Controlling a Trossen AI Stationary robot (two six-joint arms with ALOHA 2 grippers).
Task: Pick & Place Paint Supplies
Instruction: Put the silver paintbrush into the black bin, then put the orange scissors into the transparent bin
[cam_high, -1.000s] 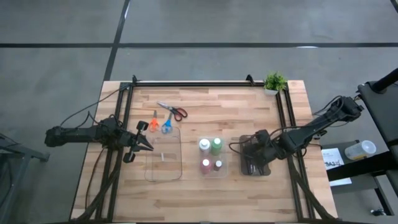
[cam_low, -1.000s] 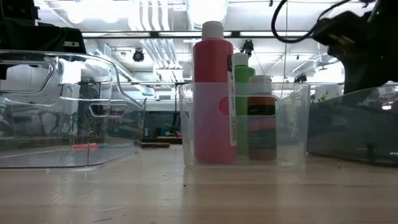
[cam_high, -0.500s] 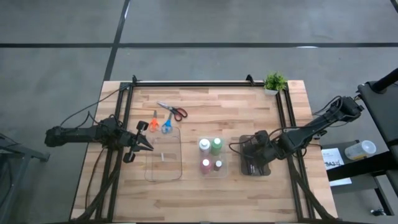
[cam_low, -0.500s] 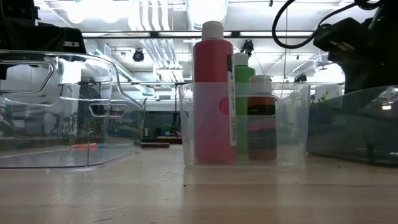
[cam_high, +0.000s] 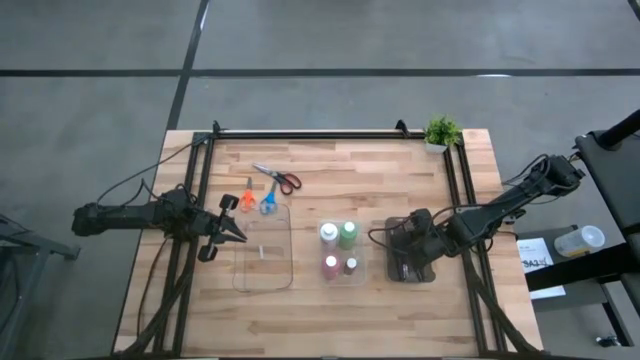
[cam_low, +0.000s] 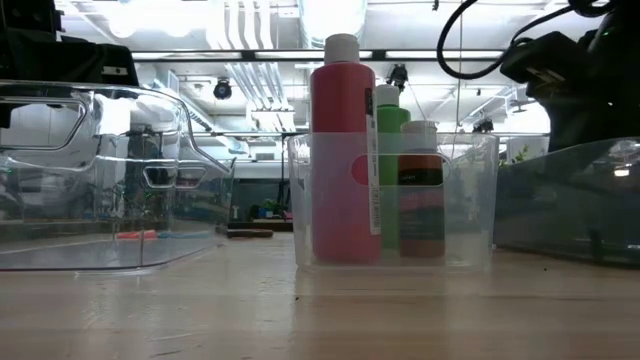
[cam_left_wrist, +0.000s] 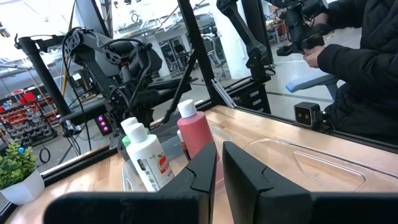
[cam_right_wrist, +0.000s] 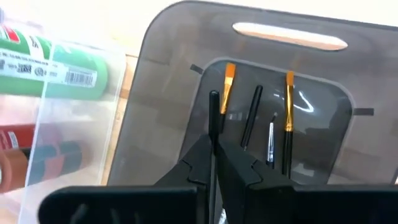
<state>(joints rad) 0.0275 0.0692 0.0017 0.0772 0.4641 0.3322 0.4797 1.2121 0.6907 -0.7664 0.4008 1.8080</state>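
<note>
The four paint bottles (cam_high: 339, 250) stand in their clear bin beside the dark tray (cam_high: 408, 266), where the right gripper (cam_right_wrist: 214, 146), pinched on a paintbrush (cam_right_wrist: 214, 118), joins others; the scissors (cam_high: 266, 190) seemingly remain, left gripper (cam_high: 236, 231) nearly closed, empty.

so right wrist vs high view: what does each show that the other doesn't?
Right wrist only: the right gripper shut on a thin dark paintbrush, and other brushes lying in the dark grey tray.

High only: the left gripper at the clear tray, three scissors, the potted plant.

Both: the grey tray, and the green bottle in the small clear bin beside it.
</note>
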